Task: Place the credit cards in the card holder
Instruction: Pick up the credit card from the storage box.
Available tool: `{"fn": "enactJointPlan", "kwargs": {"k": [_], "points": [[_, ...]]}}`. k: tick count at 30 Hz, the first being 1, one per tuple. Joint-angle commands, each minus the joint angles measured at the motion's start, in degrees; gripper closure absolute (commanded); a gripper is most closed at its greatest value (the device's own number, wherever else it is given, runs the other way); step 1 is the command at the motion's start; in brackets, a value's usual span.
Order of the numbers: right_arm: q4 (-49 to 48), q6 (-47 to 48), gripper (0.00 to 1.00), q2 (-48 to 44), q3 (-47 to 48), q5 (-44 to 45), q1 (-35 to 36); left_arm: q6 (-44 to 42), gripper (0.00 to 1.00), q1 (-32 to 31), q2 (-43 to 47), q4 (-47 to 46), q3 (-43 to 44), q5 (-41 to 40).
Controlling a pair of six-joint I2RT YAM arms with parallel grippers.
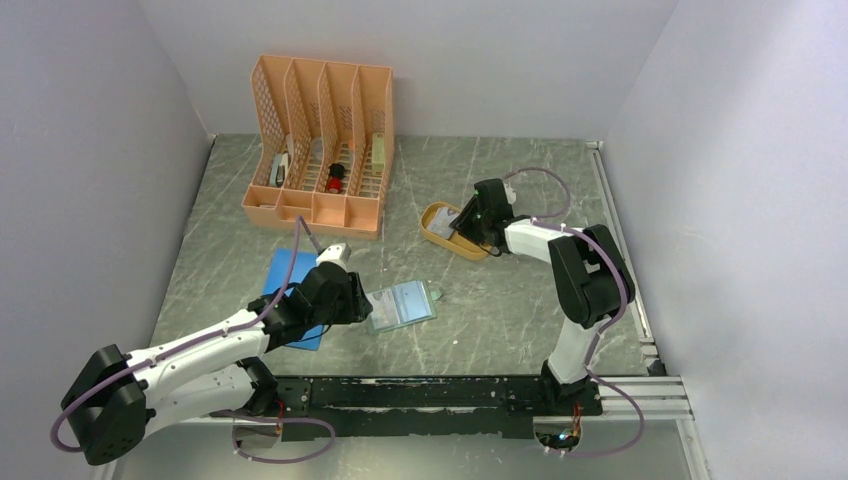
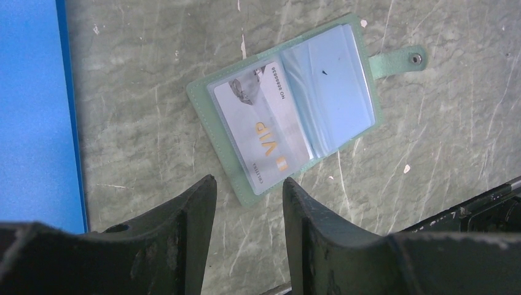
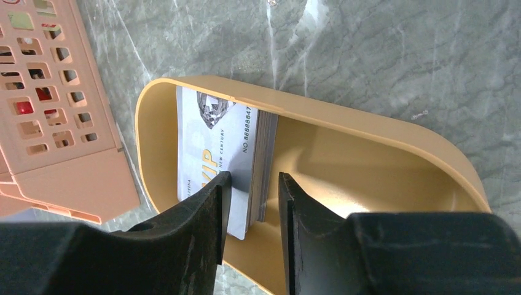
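Right up close, the left gripper (image 2: 249, 184) hangs low over the marbled grey table (image 2: 141, 92), its two dark fingers parted with only bare tabletop between them, so that one is open and holding nothing. Just beyond its tips lies the card holder (image 2: 335, 86), spread flat near the middle of the table, clear pockets up, snap tab pointing away to the right. One VIP card (image 2: 261, 132) already sits in the pocket nearer the gripper (gold lettering, easy to read). The blue pad (image 2: 34, 110) lies flat to the left of it. Over on the far right, the right gripper (image 3: 253, 178) is down inside the yellow tray (image 3: 368, 129), its fingers set either side of the edge of the stacked credit cards (image 3: 215, 141). Whether they have actually clamped on the stack I cannot tell. The peach file rack (image 3: 55, 123) stands just left of the tray.
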State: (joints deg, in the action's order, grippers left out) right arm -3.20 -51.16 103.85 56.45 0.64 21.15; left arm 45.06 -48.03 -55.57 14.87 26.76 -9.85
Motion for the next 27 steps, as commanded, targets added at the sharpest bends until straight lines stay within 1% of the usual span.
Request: {"fn": "enactJointPlan", "kwargs": {"k": [1, 3, 5, 9, 12, 15, 18, 23, 27], "points": [[-0.61, 0.89, 0.63, -1.32, -1.54, 0.23, -0.76, 0.63, 0.51, -0.04, -0.3, -0.96, -0.84, -0.05], [-1.4, 0.82, 0.65, -1.4, -1.77, -0.27, -0.76, 0.64, 0.51, -0.03, -0.31, -1.03, -0.92, 0.01], [-2.11, 0.91, 0.63, -0.97, -1.52, -2.04, -0.81, 0.59, 0.51, -0.02, -0.4, -1.06, -0.87, 0.01], [-4.27, -0.27, 0.48, -1.38, -2.33, -3.45, -0.76, 0.66, 0.52, -0.04, -0.18, -1.16, -1.08, 0.09], [-3.53, -0.33, 0.42, -0.88, -1.48, -3.17, -0.8, 0.76, 0.52, -0.05, 0.15, -1.16, -1.27, 0.07], [-2.24, -0.05, 0.42, 0.3, -0.11, -3.55, -0.83, 0.78, 0.52, -0.02, 0.15, -1.12, -1.36, -0.16], [-0.71, 0.56, 0.45, 1.89, 1.51, -3.81, -0.82, 0.89, 0.52, -0.04, -0.16, -1.07, -1.31, -0.14], [1.33, 1.48, 0.51, 3.42, 2.87, -3.65, -0.8, 0.98, 0.52, -0.04, -0.65, -0.77, -1.22, -0.27], [1.05, 1.27, 0.57, 2.7, 1.52, -2.79, -0.8, 0.99, 0.52, -0.05, -0.66, -0.89, -1.37, -0.21]]}}
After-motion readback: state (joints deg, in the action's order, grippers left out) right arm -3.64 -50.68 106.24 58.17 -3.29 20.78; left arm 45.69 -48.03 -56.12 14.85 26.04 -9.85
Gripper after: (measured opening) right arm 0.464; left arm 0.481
